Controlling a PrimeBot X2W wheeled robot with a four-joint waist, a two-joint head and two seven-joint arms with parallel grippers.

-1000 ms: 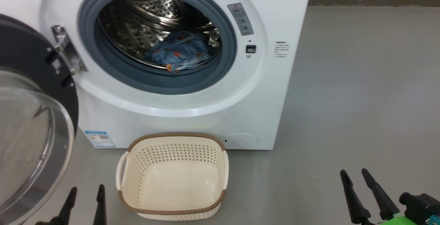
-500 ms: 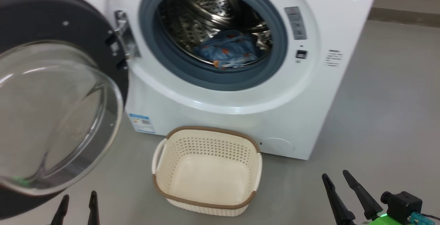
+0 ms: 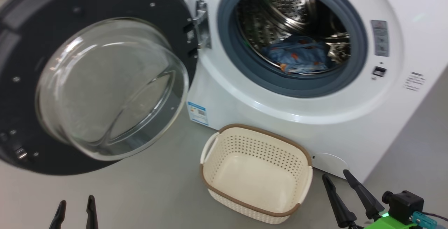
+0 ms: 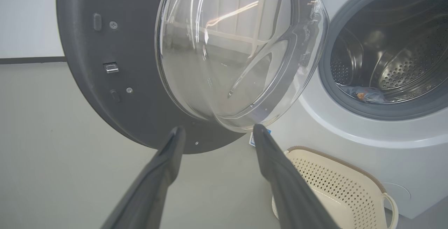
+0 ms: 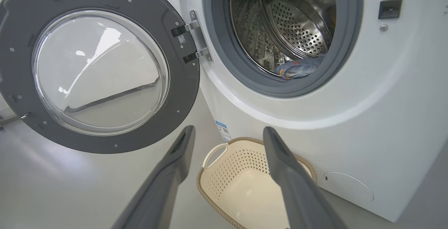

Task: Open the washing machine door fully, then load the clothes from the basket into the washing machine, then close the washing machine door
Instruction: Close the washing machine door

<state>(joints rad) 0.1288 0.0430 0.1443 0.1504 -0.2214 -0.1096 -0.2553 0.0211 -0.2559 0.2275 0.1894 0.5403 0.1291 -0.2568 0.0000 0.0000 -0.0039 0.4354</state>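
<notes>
Clothes sit at the near lip of the drum in the washer, basket empty below, left gripper and right gripper both spread with nothing held, so if you shove the door on the left shut fast, fabric could catch in the seal.

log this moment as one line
door open | clothes in washer | basket empty | left gripper open, empty | right gripper open, empty | next: likely close door

Perhaps a laundry room: washing machine on bare grey floor.
</notes>
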